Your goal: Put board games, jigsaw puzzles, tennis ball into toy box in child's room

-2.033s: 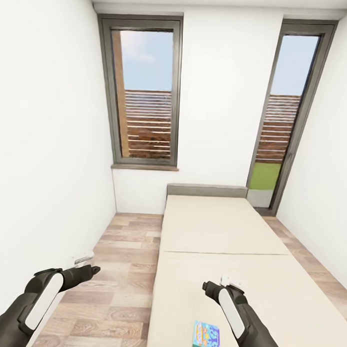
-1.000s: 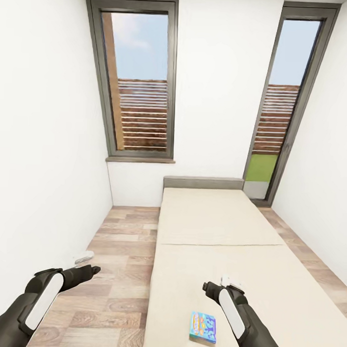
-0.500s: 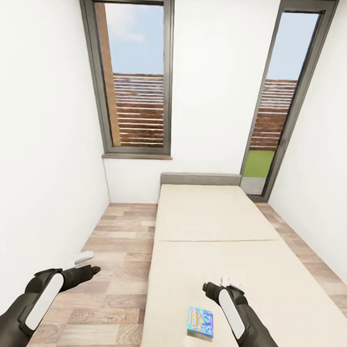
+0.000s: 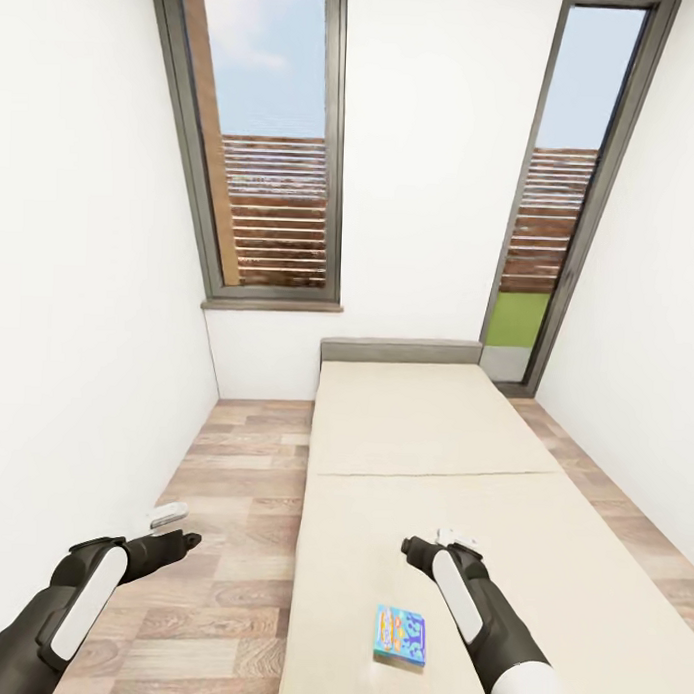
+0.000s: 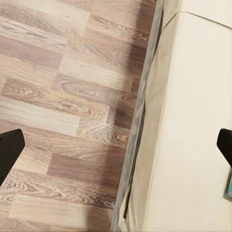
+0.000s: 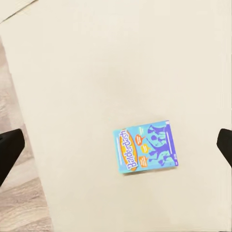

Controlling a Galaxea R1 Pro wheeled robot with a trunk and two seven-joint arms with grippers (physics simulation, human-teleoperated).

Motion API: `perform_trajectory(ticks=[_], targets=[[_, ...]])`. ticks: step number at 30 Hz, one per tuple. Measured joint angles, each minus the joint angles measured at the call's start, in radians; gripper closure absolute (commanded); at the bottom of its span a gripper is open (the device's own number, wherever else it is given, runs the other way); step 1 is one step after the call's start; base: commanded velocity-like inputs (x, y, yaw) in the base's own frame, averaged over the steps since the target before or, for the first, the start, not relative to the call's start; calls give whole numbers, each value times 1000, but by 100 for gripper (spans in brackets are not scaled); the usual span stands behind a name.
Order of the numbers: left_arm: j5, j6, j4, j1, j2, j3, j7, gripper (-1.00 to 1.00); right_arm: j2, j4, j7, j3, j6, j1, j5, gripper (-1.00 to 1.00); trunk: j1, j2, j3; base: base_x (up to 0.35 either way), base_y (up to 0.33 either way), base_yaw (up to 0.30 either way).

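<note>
Small blue board game (image 4: 400,636) lying flat, face up, on the beige mattress of the bed (image 4: 424,430), near the bed's foot end and close to its left long edge, well apart from the grey headboard (image 4: 401,350) under the far wall. Seen again from the right wrist camera (image 6: 145,152), alone on bare mattress, nothing touching it.

Right tool (image 4: 430,546) hanging above the mattress, just beyond the box toward the headboard and not touching it; fingertips showing as dark tips at both edges of the right wrist view, so spread wide with nothing between them. Probably held there as a staging pose over the bed, wrist camera looking down on the box, ready for a descent. Left tool (image 4: 176,539) held out over the wood-plank floor (image 4: 241,503) beside the bed's left edge, likewise spread and empty, likely just parked clear of the work.

Box rectangular, with its long axis running roughly across the width of the bed, skewed slightly off the bed's left edge. Orange title lettering running along a short side, beside one short edge. Lying so flat, likely needing a pinch across the short width, tool turned so its fingers straddle the two long edges.
</note>
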Motion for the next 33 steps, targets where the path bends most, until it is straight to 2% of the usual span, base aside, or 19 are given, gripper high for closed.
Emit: perform_trajectory(ticks=[5, 11, 14, 22, 33], targets=[[0, 0, 0, 0, 2, 2, 0, -100, 6, 0, -7, 7, 11, -65, -3, -100, 0, 0, -8, 0, 0, -1], [0, 0, 0, 0, 6, 6, -1, -100, 6, 8, -10, 58, 20, -91, -2, -100, 0, 0, -18, 0, 0, 0], [0, -1, 0, 0, 5, 6, 0, -100, 6, 26, -10, 70, 17, -95, 0, -100, 0, 0, -23, 0, 0, 0], [0, -1, -1, 0, 2, 5, 0, -100, -9, 64, -8, 78, 19, -108, 2, -100, 0, 0, -37, 0, 0, 0], [0, -1, -3, 0, 3, 4, -1, -100, -10, 89, -6, 77, 17, -110, 3, -100, 0, 0, -55, 0, 0, 0]])
